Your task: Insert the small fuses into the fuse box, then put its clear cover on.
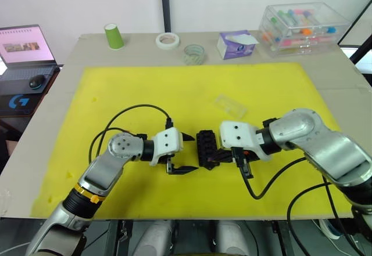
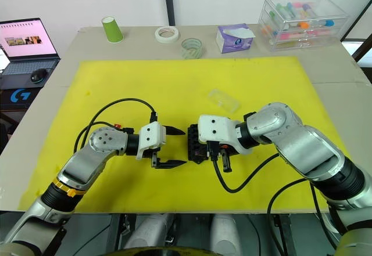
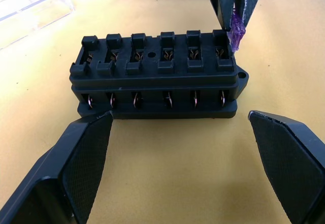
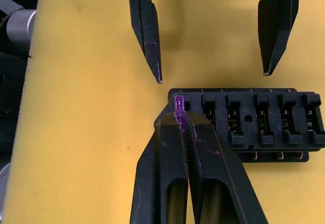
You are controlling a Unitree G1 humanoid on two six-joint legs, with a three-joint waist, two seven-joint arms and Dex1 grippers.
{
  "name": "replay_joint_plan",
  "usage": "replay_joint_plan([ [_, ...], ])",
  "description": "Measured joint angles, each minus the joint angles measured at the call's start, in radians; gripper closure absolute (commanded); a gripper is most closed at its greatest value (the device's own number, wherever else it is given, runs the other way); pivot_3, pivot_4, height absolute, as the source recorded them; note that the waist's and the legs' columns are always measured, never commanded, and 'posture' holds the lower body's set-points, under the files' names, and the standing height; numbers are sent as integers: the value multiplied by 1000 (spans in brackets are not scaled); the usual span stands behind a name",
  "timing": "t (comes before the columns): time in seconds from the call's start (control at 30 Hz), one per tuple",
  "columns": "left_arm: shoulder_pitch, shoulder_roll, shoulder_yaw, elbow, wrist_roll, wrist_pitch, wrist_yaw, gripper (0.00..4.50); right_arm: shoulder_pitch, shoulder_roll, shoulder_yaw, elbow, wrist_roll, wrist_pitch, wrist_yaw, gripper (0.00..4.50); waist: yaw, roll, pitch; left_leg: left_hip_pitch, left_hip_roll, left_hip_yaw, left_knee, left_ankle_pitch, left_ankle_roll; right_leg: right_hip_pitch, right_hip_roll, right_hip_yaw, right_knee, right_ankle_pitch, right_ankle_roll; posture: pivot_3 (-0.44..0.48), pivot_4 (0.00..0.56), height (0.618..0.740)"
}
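The left claw [image 1: 185,152] gapes beside the fuse box [image 1: 206,148]; the right claw [image 1: 220,155] seems to touch it.

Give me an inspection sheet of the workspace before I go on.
Surface: yellow mat on a table.
Job's things: fuse box mid-mat, slots empty; purple fuse at its end slot; clear cover lying apart behind.
Clutter: green cup, tape rolls, tissue pack, drawer box.
Grippers: left gripper open beside the box; right gripper shut on the fuse.
Cables: black loops by both wrists.
Surroundings: laptop.
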Motion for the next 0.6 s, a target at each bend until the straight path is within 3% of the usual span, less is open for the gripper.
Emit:
replay_joint_plan([
  [0.6, 13, 2, -7, 0, 0, -3, 2, 26, 11, -6, 30, 13, -32, -35, -15, 4500, 0, 0, 0, 0, 0, 0, 0, 0, 0, 0, 0, 0, 0, 0, 0, 0, 150, 740],
])
